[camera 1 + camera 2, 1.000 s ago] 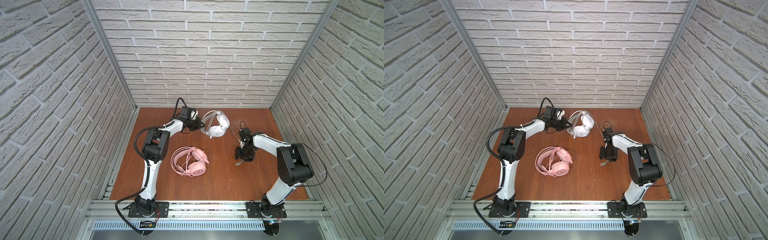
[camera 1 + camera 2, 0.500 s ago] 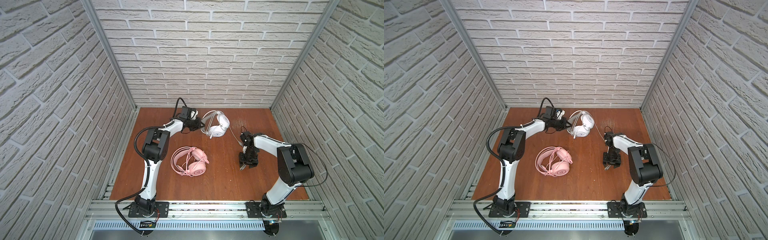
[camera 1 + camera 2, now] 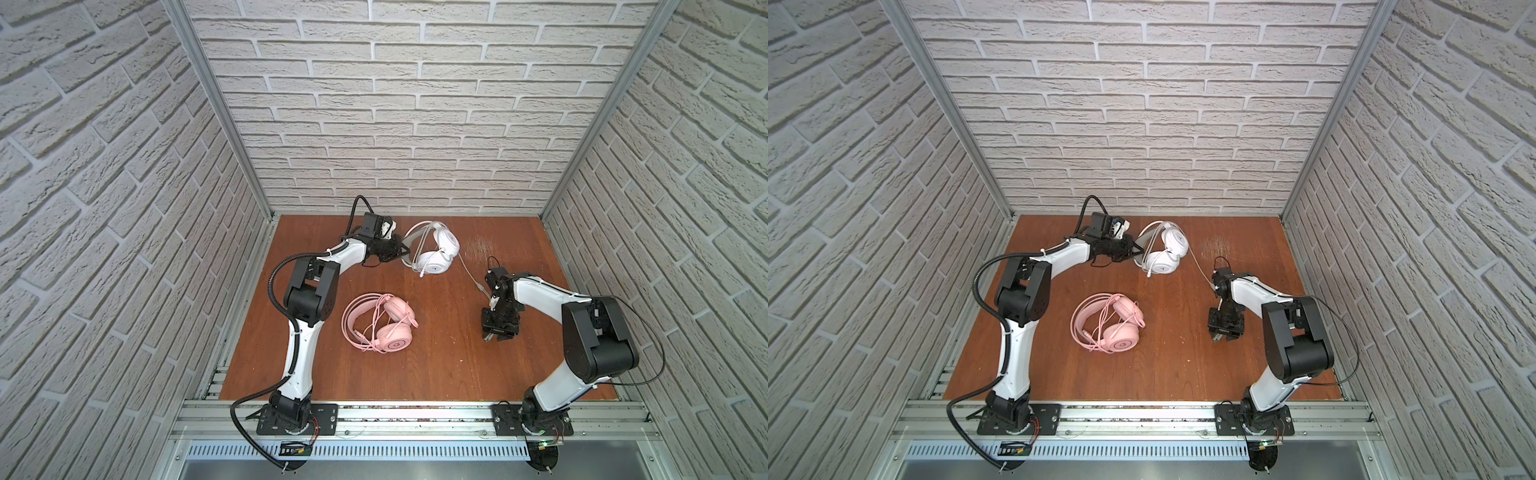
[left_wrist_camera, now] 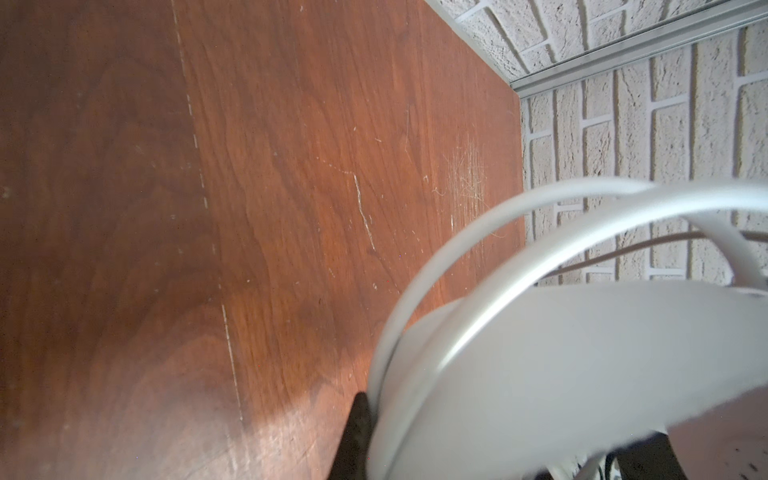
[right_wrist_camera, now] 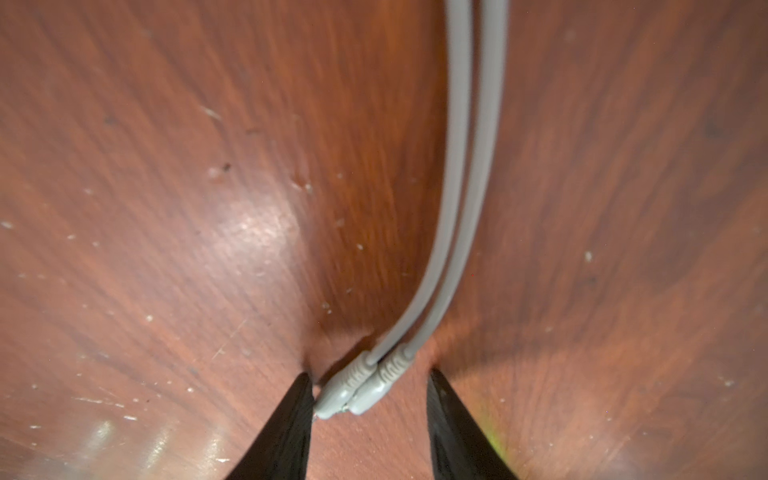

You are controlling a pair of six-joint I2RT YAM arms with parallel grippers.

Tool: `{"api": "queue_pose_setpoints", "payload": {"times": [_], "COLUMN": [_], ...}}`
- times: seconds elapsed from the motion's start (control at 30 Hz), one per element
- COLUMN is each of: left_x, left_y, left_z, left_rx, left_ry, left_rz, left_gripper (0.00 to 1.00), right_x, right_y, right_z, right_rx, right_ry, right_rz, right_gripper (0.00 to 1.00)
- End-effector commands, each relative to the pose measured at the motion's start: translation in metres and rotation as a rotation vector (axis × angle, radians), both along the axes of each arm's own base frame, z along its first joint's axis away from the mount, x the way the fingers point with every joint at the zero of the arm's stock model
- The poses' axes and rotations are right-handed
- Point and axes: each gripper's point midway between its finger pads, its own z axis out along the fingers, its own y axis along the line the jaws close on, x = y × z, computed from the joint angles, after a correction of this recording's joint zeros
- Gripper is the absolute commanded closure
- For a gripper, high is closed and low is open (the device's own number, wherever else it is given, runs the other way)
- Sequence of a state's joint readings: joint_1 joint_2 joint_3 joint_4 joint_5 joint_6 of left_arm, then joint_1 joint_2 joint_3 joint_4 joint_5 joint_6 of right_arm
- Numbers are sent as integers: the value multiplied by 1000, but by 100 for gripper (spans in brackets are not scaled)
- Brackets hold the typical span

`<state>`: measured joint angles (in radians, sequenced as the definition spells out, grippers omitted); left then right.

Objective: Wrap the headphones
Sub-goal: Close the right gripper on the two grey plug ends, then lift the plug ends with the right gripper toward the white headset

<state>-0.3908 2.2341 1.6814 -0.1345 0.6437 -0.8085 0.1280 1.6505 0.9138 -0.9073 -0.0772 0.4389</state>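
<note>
Since a second ago the right gripper (image 3: pixel 493 339) has shifted slightly to the right and nearer on the right side of the worktop (image 3: pixel 436 374), following the white cord's end. Its jaws stand apart; in the right wrist view the two grey plugs (image 5: pixel 357 388) of the white cord (image 5: pixel 465 208) lie on the wood between the fingertips (image 5: pixel 291 419), one plug touching a fingertip, the grip not yet made. Left of it, near the middle, the pink headset (image 3: pixel 380 322) lies flat with its cord looped over the band, unmoved. Farther back, the white cord runs from under the right arm up to the white headset (image 3: pixel 436 249), which sits at the far middle. The left gripper (image 3: pixel 401 249) stays beside it, jaws clamped on its grey headband (image 4: pixel 561 374).
</note>
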Motion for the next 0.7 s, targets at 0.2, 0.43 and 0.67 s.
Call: {"api": "queue_pose_setpoints", "payload": {"times": [0.2, 0.43, 0.67], "left_x": [9, 9, 12], "left_y": [-5, -4, -3], "left_z": [36, 42, 46], "left_rx": [-65, -65, -63], "left_ry": [-75, -79, -71], "left_rz": [-8, -3, 14], "left_gripper": [100, 100, 100], "right_x": [-8, -4, 8], "right_y": [1, -1, 2], "right_z": [-21, -20, -1], "right_rx": [0, -10, -13], "right_ry": [28, 6, -61], "right_rz": [-10, 4, 104], "right_gripper": [73, 90, 94]}}
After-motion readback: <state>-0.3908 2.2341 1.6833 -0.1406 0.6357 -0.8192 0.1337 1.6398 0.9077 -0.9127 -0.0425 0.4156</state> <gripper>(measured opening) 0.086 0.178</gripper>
